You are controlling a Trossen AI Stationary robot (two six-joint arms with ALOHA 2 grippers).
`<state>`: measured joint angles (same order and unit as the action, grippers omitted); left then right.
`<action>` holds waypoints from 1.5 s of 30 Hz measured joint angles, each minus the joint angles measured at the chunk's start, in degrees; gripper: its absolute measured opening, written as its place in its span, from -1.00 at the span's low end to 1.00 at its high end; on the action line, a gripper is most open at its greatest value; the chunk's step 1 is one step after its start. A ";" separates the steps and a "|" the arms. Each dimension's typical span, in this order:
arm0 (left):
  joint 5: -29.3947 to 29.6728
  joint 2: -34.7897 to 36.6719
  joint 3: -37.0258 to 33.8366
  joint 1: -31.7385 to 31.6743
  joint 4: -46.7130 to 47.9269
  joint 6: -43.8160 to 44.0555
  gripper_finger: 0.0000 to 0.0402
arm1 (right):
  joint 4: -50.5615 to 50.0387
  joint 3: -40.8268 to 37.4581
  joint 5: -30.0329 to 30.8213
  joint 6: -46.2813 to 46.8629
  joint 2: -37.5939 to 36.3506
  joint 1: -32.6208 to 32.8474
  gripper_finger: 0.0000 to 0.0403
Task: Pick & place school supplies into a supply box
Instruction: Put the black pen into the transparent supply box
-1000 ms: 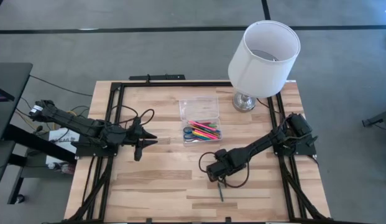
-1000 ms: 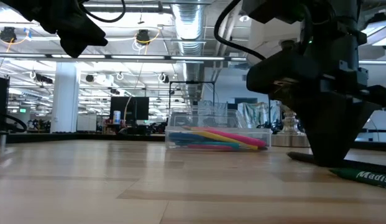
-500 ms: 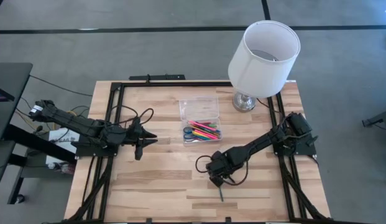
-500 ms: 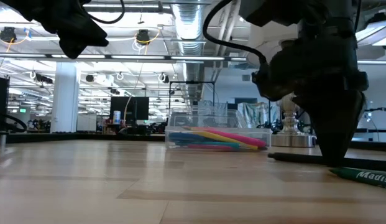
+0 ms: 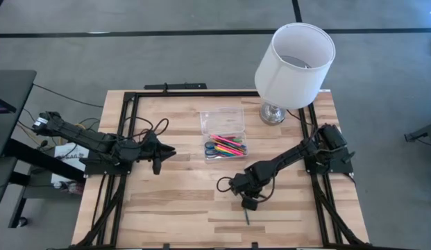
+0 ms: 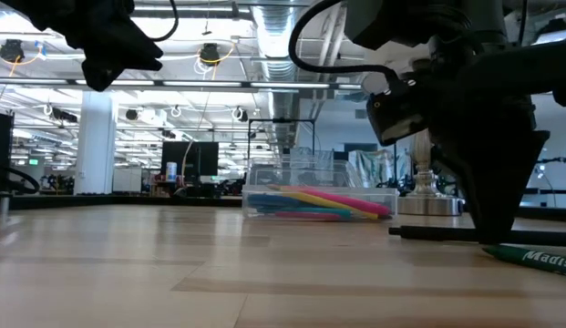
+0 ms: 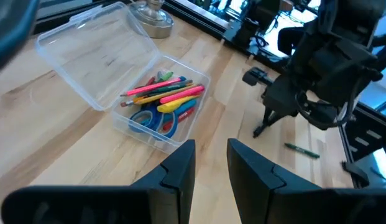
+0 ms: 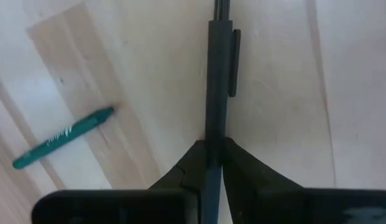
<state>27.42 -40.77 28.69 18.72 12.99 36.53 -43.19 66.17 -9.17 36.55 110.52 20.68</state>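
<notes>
Two fingers of my right claw (image 8: 214,163) pinched the black pen (image 8: 216,81) low in the frame; I judged a level, slow lift toward the box (image 5: 225,135) best.

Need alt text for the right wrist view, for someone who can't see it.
The right claw is shut on a black pen that runs straight ahead over the wooden table, its clip showing along one side. A green pen lies loose on the table, off to one side and apart from the claw.
</notes>
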 joint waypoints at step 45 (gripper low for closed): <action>9.29 -0.02 0.00 0.00 -0.46 7.22 -0.57 | -12.12 23.80 9.53 -38.49 0.42 -20.32 -0.97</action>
<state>36.71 -40.80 28.69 18.72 12.54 43.75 -55.31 89.97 0.36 -1.94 110.93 0.36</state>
